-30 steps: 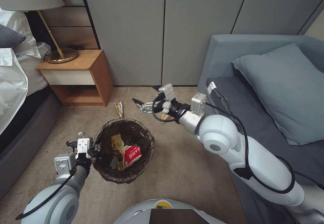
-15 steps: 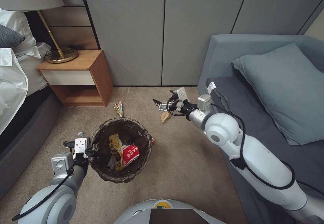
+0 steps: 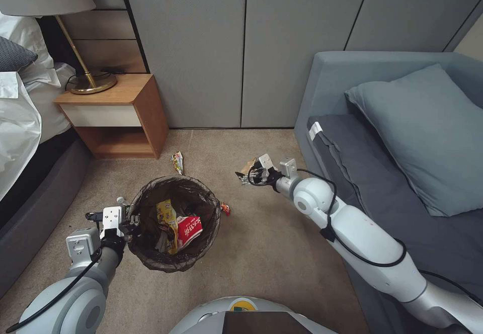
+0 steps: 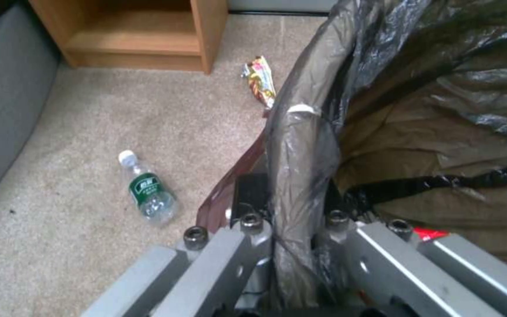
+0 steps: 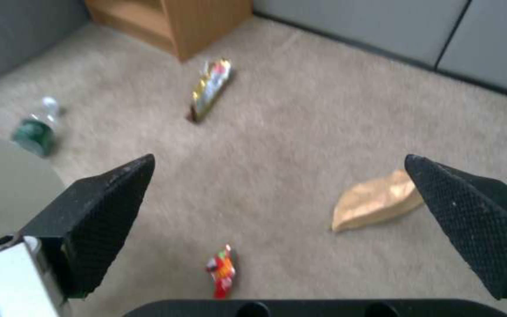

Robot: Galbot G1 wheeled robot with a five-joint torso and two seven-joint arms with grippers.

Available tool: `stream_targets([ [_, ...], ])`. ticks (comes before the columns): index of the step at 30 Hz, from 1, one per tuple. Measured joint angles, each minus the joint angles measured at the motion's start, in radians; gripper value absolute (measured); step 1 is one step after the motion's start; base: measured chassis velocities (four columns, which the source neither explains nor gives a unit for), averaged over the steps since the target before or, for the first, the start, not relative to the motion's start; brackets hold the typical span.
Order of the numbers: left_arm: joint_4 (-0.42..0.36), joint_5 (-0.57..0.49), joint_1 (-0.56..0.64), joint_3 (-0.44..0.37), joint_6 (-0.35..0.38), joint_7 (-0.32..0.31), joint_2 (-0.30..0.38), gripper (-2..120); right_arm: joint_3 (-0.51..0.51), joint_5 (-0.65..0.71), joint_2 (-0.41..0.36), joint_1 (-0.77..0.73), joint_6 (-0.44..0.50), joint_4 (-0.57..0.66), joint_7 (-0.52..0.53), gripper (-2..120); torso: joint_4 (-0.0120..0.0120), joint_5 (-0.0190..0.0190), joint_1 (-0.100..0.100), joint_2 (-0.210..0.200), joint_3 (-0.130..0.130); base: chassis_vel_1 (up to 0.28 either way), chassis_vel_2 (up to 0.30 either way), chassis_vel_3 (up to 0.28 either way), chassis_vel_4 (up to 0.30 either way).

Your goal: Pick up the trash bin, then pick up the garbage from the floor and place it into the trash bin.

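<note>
right wrist view: spread fingers [image 5: 482,224] empty, four litter pieces [image 5: 376,203]; left clamps bin [image 3: 173,222].

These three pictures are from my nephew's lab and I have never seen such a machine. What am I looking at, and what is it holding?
It is a wheeled robot with two arms. The wide picture comes from its head, looking down; the other two come from cameras on its wrists. The left gripper is shut on the rim of the trash bin, which already holds a few wrappers. The right gripper is open and holds nothing, above the floor. On the carpet lie a brown paper scrap, a small red wrapper, a yellow snack wrapper and a green-labelled bottle. A nightstand and a sofa stand nearby.
</note>
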Motion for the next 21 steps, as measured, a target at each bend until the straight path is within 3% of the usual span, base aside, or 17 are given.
stream_targets([
  [6, 0.0, -0.003, 0.003, 0.0, 0.001, 0.0, -0.001, 2, -0.061, -0.069, 0.044, 0.025, 0.008, -0.128, -0.007, 100, 0.0002, -0.0001, 0.0, 0.0, 0.0, 0.0, 0.0, 0.0, 0.0],
  [14, 0.0, -0.003, -0.001, 0.006, 0.001, 0.0, 0.0, 2, -0.109, -0.139, 0.069, 0.043, 0.004, -0.207, -0.004, 100, -0.0001, -0.0002, 0.0, 0.0, 0.0, 0.0, 0.0, 0.0, 0.0],
  [21, 0.0, -0.003, 0.002, 0.009, 0.002, 0.0, 0.002, 2, -0.177, -0.207, 0.153, 0.085, 0.009, -0.314, -0.004, 100, 0.0002, -0.0001, 0.0, 0.0, 0.0, 0.0, 0.0, 0.0, 0.0],
])
